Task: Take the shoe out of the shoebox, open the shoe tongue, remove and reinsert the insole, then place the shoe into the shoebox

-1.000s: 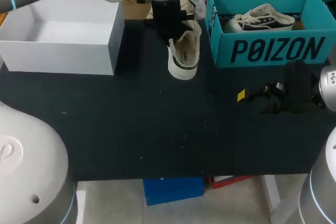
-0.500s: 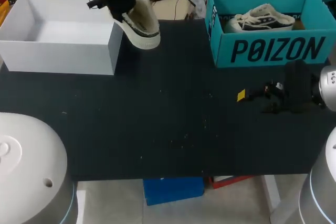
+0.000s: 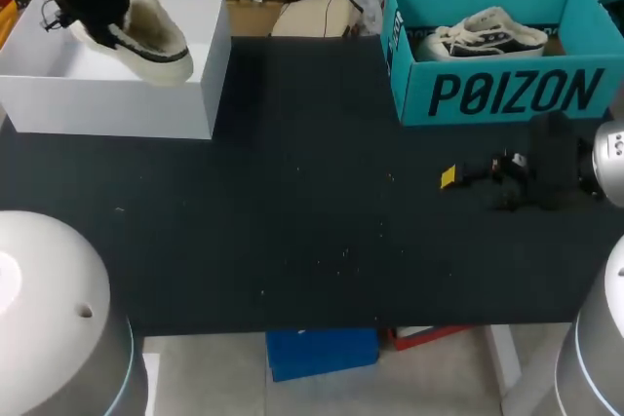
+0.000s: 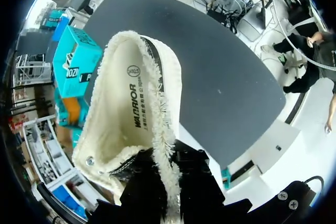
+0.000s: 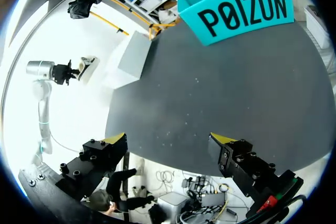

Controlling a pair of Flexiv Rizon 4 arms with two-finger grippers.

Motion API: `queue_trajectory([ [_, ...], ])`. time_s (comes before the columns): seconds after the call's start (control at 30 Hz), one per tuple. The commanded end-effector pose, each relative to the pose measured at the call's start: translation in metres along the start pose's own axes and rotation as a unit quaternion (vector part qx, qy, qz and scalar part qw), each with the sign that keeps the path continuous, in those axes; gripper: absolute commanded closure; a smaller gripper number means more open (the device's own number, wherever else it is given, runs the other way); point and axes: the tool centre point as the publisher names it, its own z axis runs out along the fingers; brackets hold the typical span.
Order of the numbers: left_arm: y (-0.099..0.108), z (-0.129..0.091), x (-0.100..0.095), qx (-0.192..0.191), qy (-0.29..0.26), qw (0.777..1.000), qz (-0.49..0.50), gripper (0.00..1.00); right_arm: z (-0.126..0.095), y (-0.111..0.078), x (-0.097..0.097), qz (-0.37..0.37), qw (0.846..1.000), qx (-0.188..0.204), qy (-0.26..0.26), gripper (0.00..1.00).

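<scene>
Shoe [image 3: 146,38] hangs over white box [image 3: 107,106], clamped at its collar by left gripper [image 3: 90,5]. Right gripper [image 5: 168,138] stands wide open and empty, near teal box [image 3: 487,94]. Judged step: final placement. Next move calls for lowering within the walls, then release.

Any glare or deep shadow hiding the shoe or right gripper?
Right wrist view: right gripper well lit, mild sheen on the table. Head view: it nearly blends into the dark table, one yellow tip showing; shoe stands out against the white box. Left wrist view: shoe evenly lit.
</scene>
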Motion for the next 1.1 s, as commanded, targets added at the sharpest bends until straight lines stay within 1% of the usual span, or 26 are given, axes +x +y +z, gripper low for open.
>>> queue_trajectory([
  [0.03, 0.023, -0.002, 0.034, 0.002, -0.057, 0.998, -0.014, 1.0, 0.001, 0.0, 0.001, 0.0, 1.0, 0.001, -0.001, 0.0],
  [0.17, 0.052, 0.001, 0.045, -0.009, -0.063, 0.997, -0.042, 1.0, 0.001, 0.0, 0.001, 0.0, 1.0, 0.001, -0.001, 0.0],
  [0.33, 0.087, 0.015, 0.057, -0.02, -0.071, 0.993, -0.088, 1.0, 0.001, 0.0, 0.001, 0.0, 1.0, 0.001, -0.001, 0.0],
  [0.43, 0.102, 0.024, 0.057, -0.008, -0.073, 0.992, -0.101, 1.0, 0.001, 0.0, 0.001, 0.0, 1.0, 0.001, -0.001, 0.0],
  [0.47, 0.105, 0.027, 0.055, 0.003, -0.079, 0.992, -0.101, 1.0, 0.001, 0.0, 0.001, 0.0, 1.0, 0.001, -0.001, 0.0],
  [0.5, 0.106, 0.029, 0.053, 0.009, -0.08, 0.992, -0.097, 1.0, 0.001, 0.0, 0.001, 0.0, 1.0, 0.001, -0.001, 0.0],
  [0.97, 0.106, 0.029, 0.053, 0.009, -0.08, 0.992, -0.097, 1.0, 0.001, 0.0, 0.001, 0.0, 1.0, 0.001, -0.001, 0.0],
  [1.07, 0.101, 0.037, 0.059, 0.01, -0.044, 0.984, -0.169, 1.0, 0.001, 0.0, 0.001, 0.0, 1.0, 0.001, -0.001, 0.0],
  [1.1, 0.101, 0.04, 0.06, 0.001, -0.039, 0.981, -0.19, 1.0, 0.001, 0.0, 0.001, 0.0, 1.0, 0.001, -0.001, 0.0],
])
